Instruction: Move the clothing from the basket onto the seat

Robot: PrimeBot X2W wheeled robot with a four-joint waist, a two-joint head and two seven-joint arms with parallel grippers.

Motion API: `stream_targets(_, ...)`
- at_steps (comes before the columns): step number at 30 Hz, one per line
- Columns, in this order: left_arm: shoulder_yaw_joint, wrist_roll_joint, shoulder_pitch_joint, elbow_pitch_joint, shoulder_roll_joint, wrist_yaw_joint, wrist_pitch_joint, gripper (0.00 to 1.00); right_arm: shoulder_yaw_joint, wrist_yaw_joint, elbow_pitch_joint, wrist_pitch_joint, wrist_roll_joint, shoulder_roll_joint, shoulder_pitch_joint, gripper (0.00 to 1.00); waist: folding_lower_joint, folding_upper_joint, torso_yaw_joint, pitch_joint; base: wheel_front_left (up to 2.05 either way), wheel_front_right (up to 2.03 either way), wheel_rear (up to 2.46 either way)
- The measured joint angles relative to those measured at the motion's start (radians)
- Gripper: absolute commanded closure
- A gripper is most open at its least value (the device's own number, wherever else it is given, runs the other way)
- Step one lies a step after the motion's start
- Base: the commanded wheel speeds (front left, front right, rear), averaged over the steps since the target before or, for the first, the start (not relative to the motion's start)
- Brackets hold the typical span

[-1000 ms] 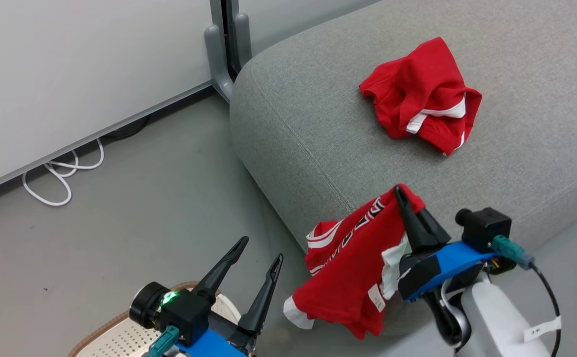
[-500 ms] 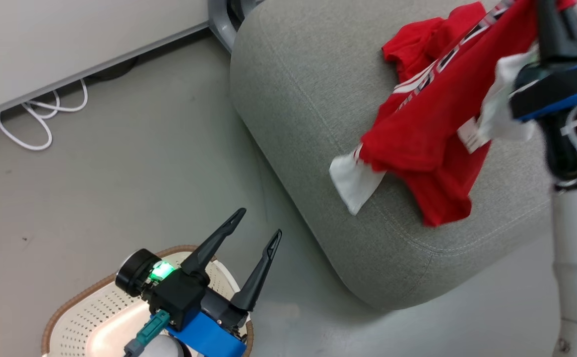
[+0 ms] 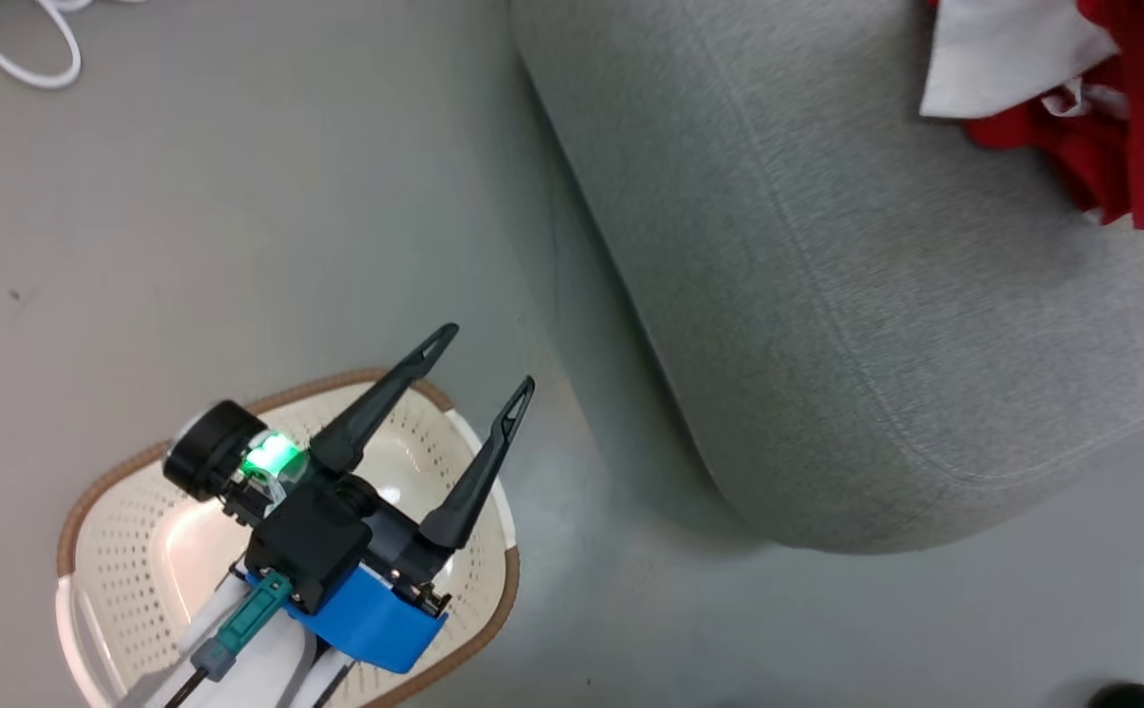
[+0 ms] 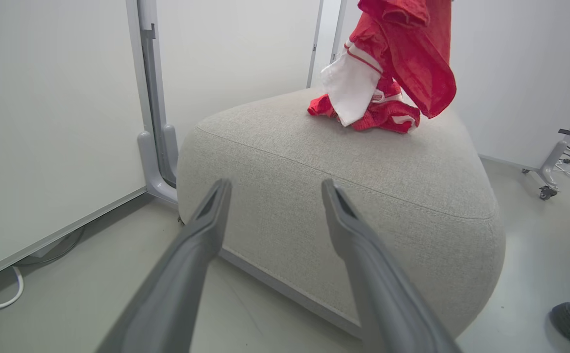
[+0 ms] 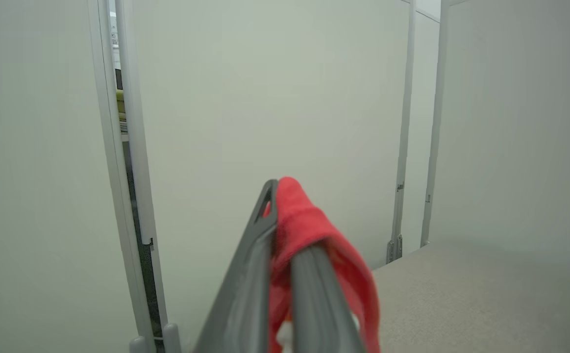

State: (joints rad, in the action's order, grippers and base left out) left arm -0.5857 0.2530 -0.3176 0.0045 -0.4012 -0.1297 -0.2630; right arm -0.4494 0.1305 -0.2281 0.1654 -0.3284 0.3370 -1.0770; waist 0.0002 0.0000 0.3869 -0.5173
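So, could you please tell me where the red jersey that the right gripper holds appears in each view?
Head view: the jersey is at the top right corner, over the couch.
Left wrist view: the jersey hangs top centre-right, above the couch.
Right wrist view: bottom centre, pinched in the right gripper.
Shared landmark: the grey couch.

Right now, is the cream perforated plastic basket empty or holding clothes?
Empty where visible: the cream perforated plastic basket shows bare interior; the open left claw hides part.
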Motion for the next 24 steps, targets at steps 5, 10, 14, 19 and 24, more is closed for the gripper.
stream_targets(5,-0.016,-0.022,-0.036,-0.044,-0.033,0.000,0.000,0.00,-0.033,0.000,-0.067,-0.049,0.035,0.003,0.026,1.00,0.0000,0.0000,-0.026,-0.075,0.00,0.00,0.00)
stream_targets(10,-0.011,-0.032,-0.058,-0.075,-0.056,0.000,0.000,0.00,-0.071,0.000,-0.197,-0.128,0.064,-0.031,0.101,1.00,0.0000,0.0000,-0.048,-0.126,0.00,0.00,0.00)
stream_targets(14,-0.009,-0.031,-0.059,-0.084,-0.062,0.002,0.008,0.00,-0.078,0.000,-0.317,-0.184,0.096,-0.051,0.143,1.00,0.0000,0.0000,-0.062,-0.146,0.00,0.00,0.00)
stream_targets(19,-0.008,-0.024,-0.059,-0.086,-0.063,0.010,0.011,0.00,-0.098,0.000,-0.433,-0.230,0.138,-0.046,0.153,1.00,0.0000,0.0000,-0.073,-0.146,0.00,0.00,0.00)
stream_targets(24,-0.006,-0.017,-0.056,-0.084,-0.064,0.015,0.011,0.00,-0.101,0.000,-0.501,-0.254,0.155,-0.044,0.148,0.53,-0.0001,0.0000,-0.076,-0.134,0.00,0.00,0.00)
